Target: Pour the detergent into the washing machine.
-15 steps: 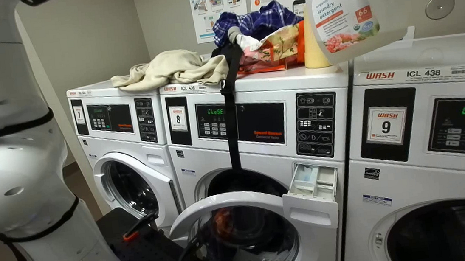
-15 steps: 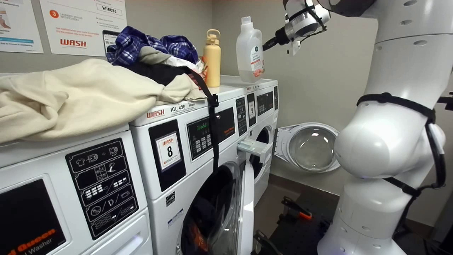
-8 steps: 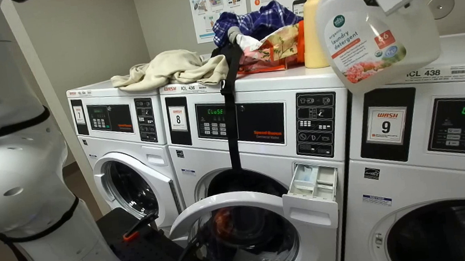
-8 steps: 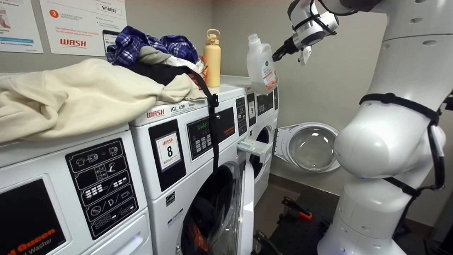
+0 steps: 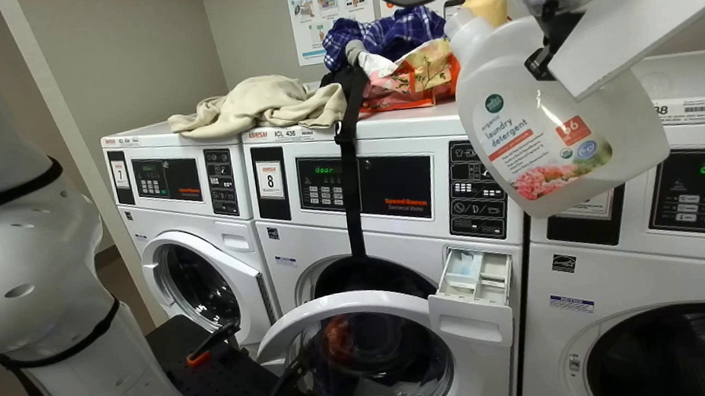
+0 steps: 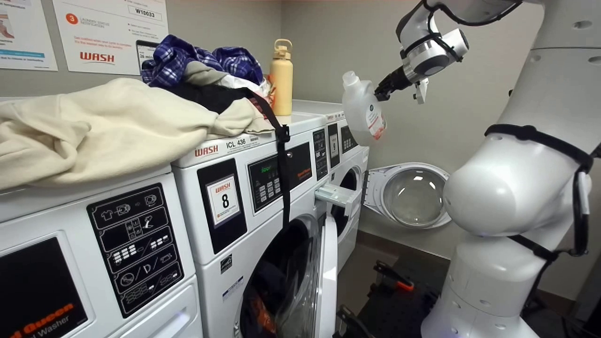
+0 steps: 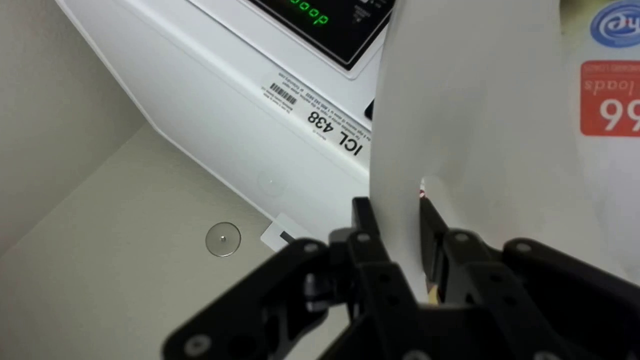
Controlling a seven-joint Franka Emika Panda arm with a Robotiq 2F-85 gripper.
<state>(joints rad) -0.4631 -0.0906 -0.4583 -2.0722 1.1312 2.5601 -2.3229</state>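
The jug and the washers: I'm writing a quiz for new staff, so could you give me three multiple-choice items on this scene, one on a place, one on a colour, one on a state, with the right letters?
1. Where is the jug?
A) On the floor
B) In the air, held by the gripper
C) Inside a washer

2. What colour is the bottle on top of washer 8?
A) Yellow
B) Green
C) Black

3. How does the drawer of washer 8 stand?
A) Pushed shut
B) Taken right out
C) Pulled out

Right letters:
1. B: the wrist view shows the fingers on both sides of the jug's handle, and nothing bears it from below.
2. A: its yellow body shows in full in an exterior view.
3. C: the drawer juts from the machine's front in both exterior views.
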